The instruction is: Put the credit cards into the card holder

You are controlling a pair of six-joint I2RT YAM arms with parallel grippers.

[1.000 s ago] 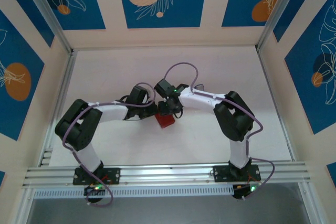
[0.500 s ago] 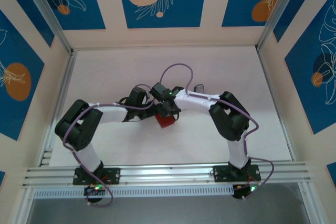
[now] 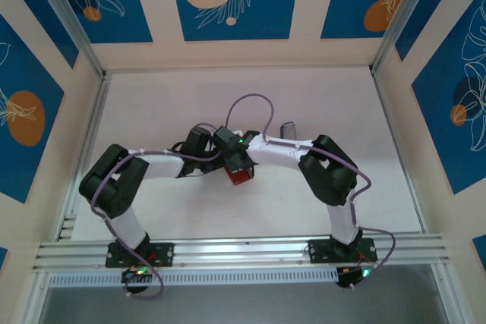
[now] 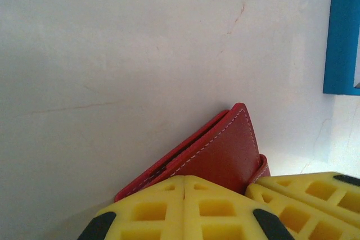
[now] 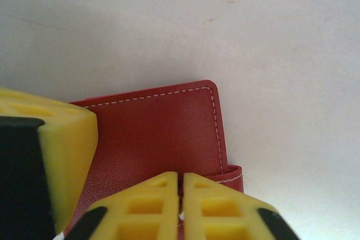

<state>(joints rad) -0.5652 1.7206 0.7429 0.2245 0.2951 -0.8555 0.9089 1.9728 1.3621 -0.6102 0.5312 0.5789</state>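
Nearby, right tool [image 5: 181, 186] crowds left tool [image 4: 184, 186] at card holder [image 5: 163, 133]; blue item [image 4: 342, 37] apart.

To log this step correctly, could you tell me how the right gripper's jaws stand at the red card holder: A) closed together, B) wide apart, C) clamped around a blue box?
A: the jaws of the right gripper meet with no gap in the right wrist view, over the card holder.

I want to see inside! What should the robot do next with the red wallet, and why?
Probably ease the right gripper up to peel the wallet open while the left gripper holds on: it looks nearly closed, and both grippers are shut at its edge.
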